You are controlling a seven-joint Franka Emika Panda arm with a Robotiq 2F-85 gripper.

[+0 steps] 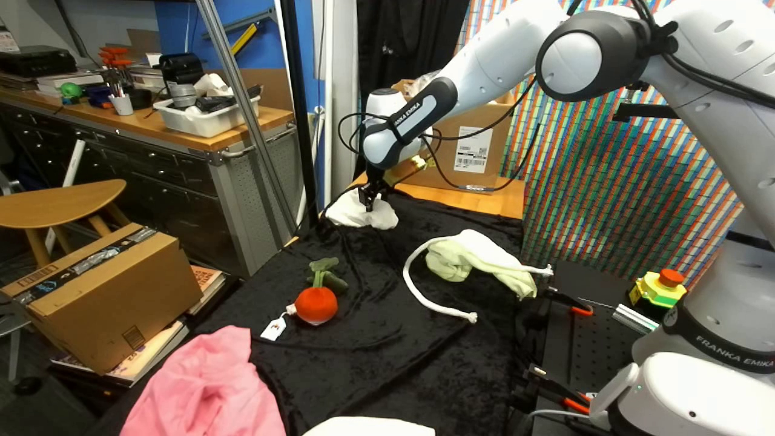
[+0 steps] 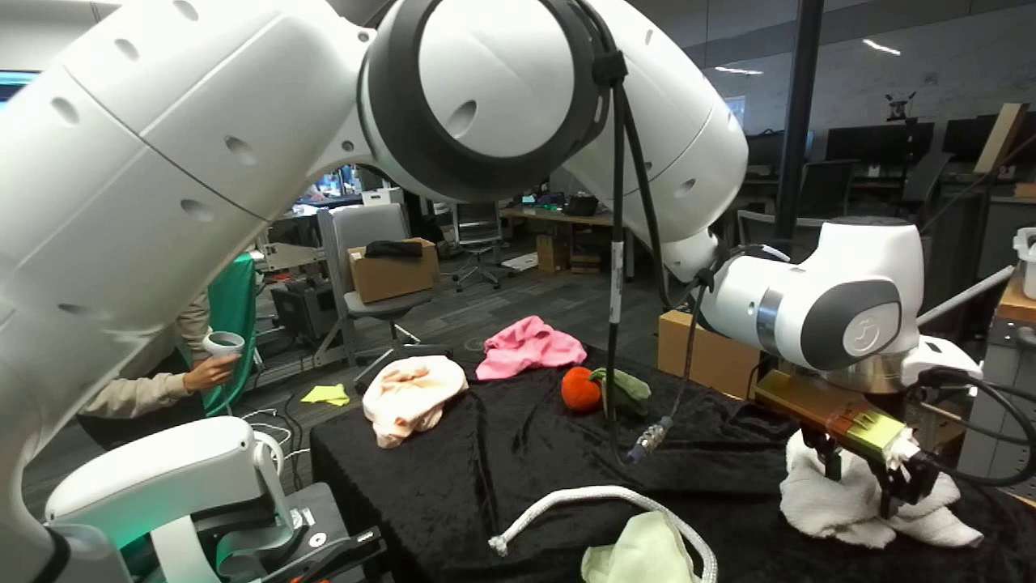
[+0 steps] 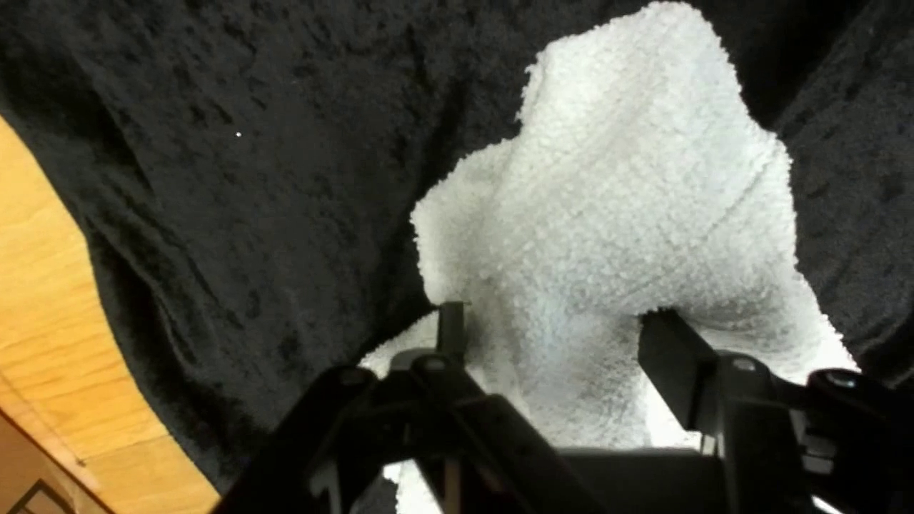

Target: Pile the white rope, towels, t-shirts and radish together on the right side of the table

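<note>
My gripper [image 3: 554, 314] is open, its fingers spread on either side of a bunched part of the white towel [image 3: 628, 200]. The towel lies crumpled at a table corner in both exterior views [image 1: 342, 212] [image 2: 809, 498], with the gripper [image 1: 368, 197] [image 2: 859, 490] at it. The white rope [image 1: 418, 290] [image 2: 583, 492] curves round a pale green cloth [image 1: 448, 260] [image 2: 635, 551]. The red radish with green leaves [image 1: 316, 304] [image 2: 581, 390] lies mid-table. A pink cloth [image 1: 206, 387] [image 2: 530, 348] and a pale peach cloth [image 1: 369, 427] [image 2: 413, 397] lie near table edges.
Black velvet [image 1: 387, 363] covers the table. A cardboard box [image 1: 472, 145] stands behind the arm, by a bare wooden strip [image 3: 57, 300]. An emergency stop [image 1: 660, 287] sits by the robot base. A cable [image 2: 619, 324] hangs from the arm. A person's hand holds a white cup [image 2: 222, 344].
</note>
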